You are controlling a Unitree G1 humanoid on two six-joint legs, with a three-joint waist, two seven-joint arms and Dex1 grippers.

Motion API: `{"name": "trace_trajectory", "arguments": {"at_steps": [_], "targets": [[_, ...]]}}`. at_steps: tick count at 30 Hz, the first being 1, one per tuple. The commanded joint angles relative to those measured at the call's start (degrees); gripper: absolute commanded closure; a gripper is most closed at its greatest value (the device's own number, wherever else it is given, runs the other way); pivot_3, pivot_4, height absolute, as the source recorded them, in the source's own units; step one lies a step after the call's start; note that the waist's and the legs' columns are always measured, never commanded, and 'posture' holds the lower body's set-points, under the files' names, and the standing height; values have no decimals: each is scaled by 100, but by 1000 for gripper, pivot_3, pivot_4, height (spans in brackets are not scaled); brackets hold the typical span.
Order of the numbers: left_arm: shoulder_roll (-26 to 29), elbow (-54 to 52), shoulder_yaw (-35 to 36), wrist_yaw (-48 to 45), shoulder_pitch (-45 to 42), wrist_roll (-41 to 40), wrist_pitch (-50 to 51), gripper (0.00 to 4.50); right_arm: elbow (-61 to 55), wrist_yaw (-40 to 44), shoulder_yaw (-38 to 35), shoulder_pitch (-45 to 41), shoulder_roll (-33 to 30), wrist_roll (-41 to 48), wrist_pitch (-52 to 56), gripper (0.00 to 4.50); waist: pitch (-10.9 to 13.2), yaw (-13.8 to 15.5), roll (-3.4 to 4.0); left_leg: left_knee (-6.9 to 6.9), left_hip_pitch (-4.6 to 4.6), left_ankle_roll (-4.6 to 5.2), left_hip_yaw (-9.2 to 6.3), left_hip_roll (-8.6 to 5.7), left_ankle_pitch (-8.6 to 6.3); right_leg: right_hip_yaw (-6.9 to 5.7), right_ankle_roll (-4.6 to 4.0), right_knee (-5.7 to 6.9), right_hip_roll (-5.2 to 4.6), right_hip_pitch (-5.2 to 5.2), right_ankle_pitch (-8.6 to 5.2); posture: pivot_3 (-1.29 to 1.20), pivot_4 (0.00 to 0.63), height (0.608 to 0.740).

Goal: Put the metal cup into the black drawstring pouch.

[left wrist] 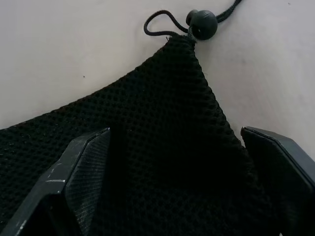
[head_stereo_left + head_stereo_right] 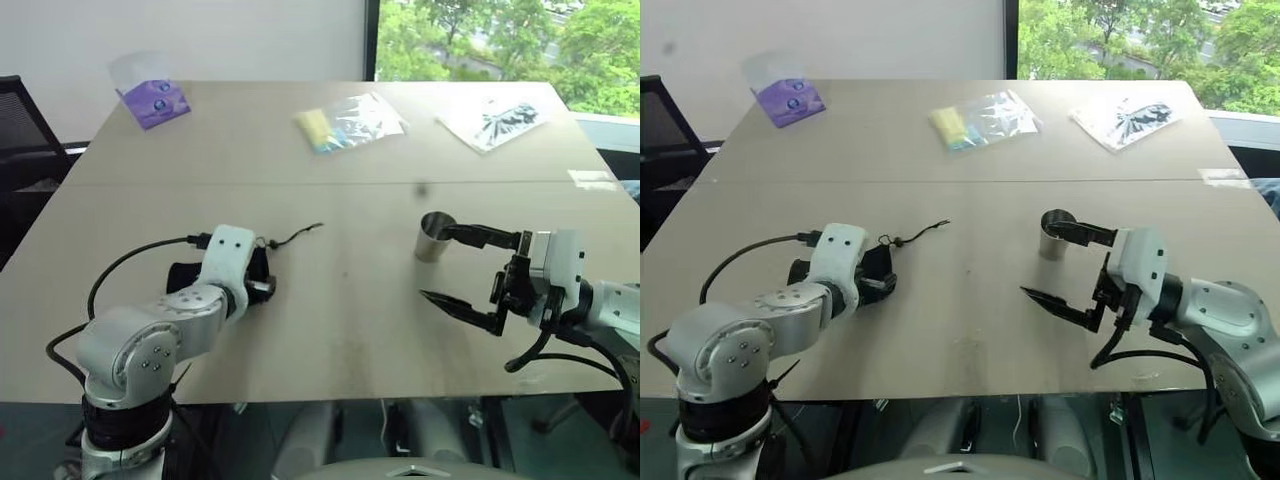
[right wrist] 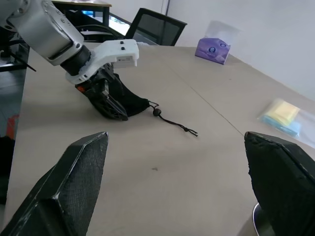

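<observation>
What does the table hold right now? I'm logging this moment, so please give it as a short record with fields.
cup: metal cup upright on the table, empty
pouch: black drawstring pouch flat on the table, cord trailing toward the cup
left gripper: left gripper open, fingers over the pouch
right gripper: right gripper open, beside the cup, one finger near its rim
far side: purple packet, yellow item in clear wrap, black-and-white printed bag
task state: cup not yet in pouch

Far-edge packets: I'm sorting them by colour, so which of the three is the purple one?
The purple packet at the far left corner of the table. The middle packet is yellow and clear; the right packet is white with black print.
</observation>
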Motion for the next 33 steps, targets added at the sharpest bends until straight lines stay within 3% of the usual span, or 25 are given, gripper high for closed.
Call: {"name": "trace_trajectory", "arguments": {"at_steps": [1, 8, 15, 23, 26, 33], "targets": [[-61, 254, -61, 506, -313, -431, 7, 103, -46, 25, -6, -41, 32, -49, -165, 0, 0, -7, 0, 0, -3, 0, 0, -1, 0, 0, 0, 0, -1, -3, 0, 0, 150, 740], [225, 607, -139, 1311, -650, -1053, 7, 103, -73, -8, -49, 105, 75, -131, -228, 0, 0, -18, 0, -1, -9, -4, 4, -4, 3, 10, 0, 9, -2, -18, 0, 0, 150, 740], [1189, 716, 70, 1919, -720, -2920, 7, 103, -39, 25, -68, 265, 104, -235, -356, 0, 1, -18, 0, -1, -15, -6, 6, -4, 4, 15, 0, 12, -3, -28, 0, 0, 150, 740], [1533, 1203, -362, 3162, -674, -4244, -394, 103, 1, -3, 25, 174, 157, -281, -385, 0, 0, -13, 0, -1, -15, -8, 5, -8, 5, 14, 0, 12, -4, -28, 0, 0, 150, 740], [1879, 1330, -745, 3716, -605, -4913, -986, 883, -4, -6, 38, 204, 153, -299, -411, 0, 0, -16, 0, -1, -15, -8, 4, -7, 5, 14, -1, 12, -4, -28, 0, 0, 150, 740], [2861, 1383, -1559, 4016, -666, -5700, -1829, 4214, 21, -12, 32, 192, 154, -307, -431, 0, 1, -15, 0, -2, -15, -9, 7, -7, 5, 17, -1, 12, -5, -29, 0, 0, 150, 740]]}}
